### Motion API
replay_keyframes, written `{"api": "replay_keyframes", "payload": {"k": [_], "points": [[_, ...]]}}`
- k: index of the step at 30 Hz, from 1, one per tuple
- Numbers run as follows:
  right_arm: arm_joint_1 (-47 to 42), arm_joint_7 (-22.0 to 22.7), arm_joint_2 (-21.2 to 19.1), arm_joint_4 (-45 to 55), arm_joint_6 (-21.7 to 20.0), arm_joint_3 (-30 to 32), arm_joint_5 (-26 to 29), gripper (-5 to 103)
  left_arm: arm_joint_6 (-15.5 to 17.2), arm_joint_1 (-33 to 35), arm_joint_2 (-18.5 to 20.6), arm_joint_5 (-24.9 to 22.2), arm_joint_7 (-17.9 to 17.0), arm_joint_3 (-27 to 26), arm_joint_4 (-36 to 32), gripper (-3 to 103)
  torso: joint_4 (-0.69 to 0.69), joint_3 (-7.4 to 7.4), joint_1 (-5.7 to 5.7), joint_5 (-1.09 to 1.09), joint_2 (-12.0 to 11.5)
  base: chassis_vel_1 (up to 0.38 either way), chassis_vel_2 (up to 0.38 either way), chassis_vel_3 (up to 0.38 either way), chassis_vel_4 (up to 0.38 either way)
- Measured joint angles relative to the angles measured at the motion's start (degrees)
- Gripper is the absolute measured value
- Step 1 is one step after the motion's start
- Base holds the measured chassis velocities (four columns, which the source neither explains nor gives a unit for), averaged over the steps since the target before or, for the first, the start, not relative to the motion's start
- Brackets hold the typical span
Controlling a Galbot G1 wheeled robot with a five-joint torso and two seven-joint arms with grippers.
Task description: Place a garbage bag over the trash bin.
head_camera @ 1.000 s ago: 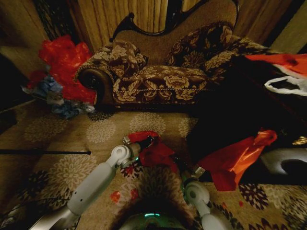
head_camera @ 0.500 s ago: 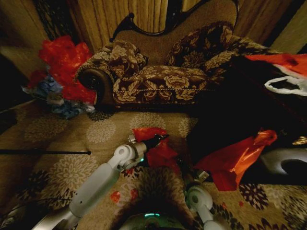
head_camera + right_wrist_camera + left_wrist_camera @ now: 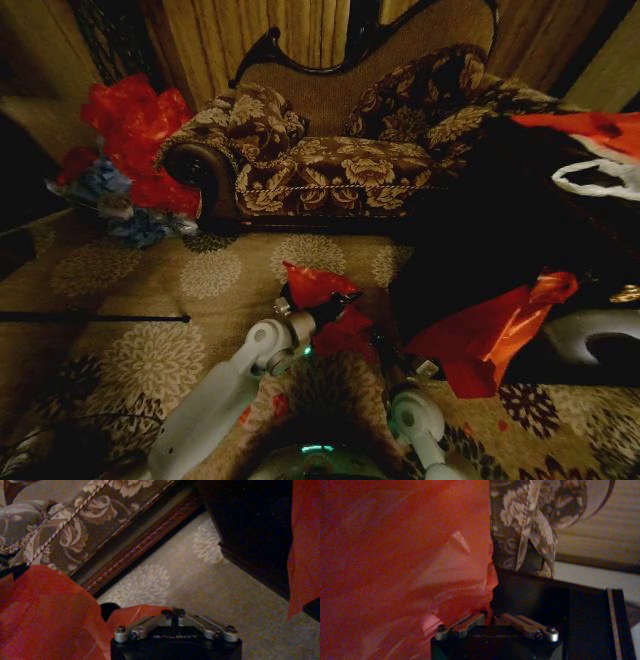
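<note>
I have the garbage bag [image 3: 322,305] held up over the patterned carpet [image 3: 200,290] in front of the sofa [image 3: 340,150], and both arms reach into it from my side. My left gripper [image 3: 335,303] sits at the bag's near edge, its dark tip poking out between the upper flap and the lower fold of red plastic; from the left wrist camera the garbage bag [image 3: 400,562] rises like a wall right against the left gripper [image 3: 491,615], whose fingers are pressed together with the film's edge pinched between them. My right gripper [image 3: 174,614] is likewise closed, its fingers meeting on a fold of the garbage bag [image 3: 45,611] that bunches up just beside and beneath it; in the head view the right gripper [image 3: 385,352] lies just on the far side of its white wrist joint, touching the bag's lower right corner. I cannot make out the trash bin clearly: the area under the bag is too dark to tell whether its rim is there. To the right of the sofa stands a dark table [image 3: 500,240], with a larger red-orange bag [image 3: 490,335] draped down its front edge. To the left of the sofa's arm, a heap of red plastic [image 3: 135,130] is piled against the wall.
</note>
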Motion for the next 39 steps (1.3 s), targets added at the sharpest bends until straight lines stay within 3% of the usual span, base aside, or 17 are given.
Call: {"api": "replay_keyframes", "payload": {"k": [10,19,30,39], "points": [[-0.8,-5.6,0.7,2.4,8.1,-0.2,-1.1,0,-0.3,0.5,-2.8,-0.3,0.1,-2.3,1.3,0,-0.02,0.0,0.0,-0.01,0.0,0.0,0.0,0.0,0.0],[-1.9,-8.4,-0.1,6.6,9.2,0.6,1.4,0,-1.6,-0.6,-3.9,-3.8,-0.8,-4.6,-1.4,0,-0.01,0.0,0.0,-0.01,0.0,0.0,0.0,0.0,0.0],[-4.6,-11.5,0.2,9.5,10.4,2.8,2.7,0,-2.1,-0.5,-5.5,-5.7,-1.2,-3.3,-2.9,0,-0.02,0.0,0.0,0.0,0.0,0.0,0.0,0.0,0.0],[-4.8,-12.8,0.2,9.7,11.1,3.2,3.0,0,0.5,-2.6,-8.8,-5.2,1.9,-3.7,3.1,0,-0.01,0.0,0.0,0.0,0.0,0.0,0.0,0.0,0.0]]}}
